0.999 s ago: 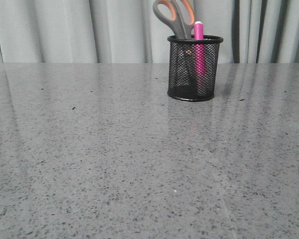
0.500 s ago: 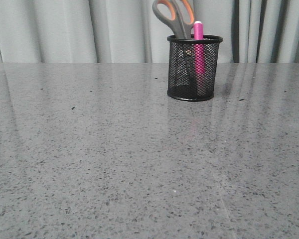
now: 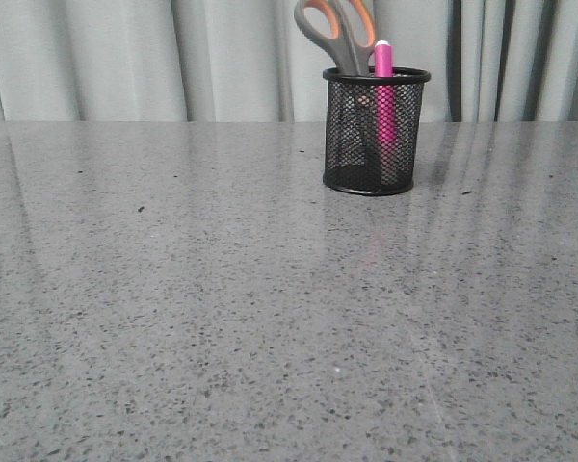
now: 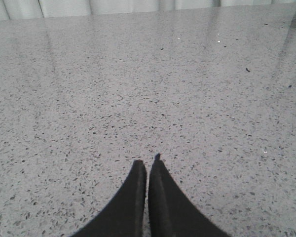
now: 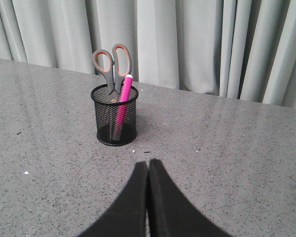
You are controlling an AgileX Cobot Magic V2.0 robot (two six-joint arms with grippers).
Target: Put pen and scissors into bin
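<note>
The left end effector (image 4: 148, 165) has its fingers pressed together over bare speckled grey table (image 3: 222, 318), holding nothing. In the upper right of the front view the bin (image 3: 376, 133) stands upright before the curtain (image 3: 125, 58), scissors (image 3: 339, 34) handles-up on its left side and the pen (image 3: 383, 87) upright beside them. The right end effector (image 5: 148, 165) is likewise closed and empty, the bin well apart from it.

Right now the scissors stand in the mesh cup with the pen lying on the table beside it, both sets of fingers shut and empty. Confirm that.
Not quite. The pen is not on the table; it stands inside the mesh cup next to the scissors, as the front and right wrist views show. The rest holds: the left fingers and right fingers are shut and empty.
</note>
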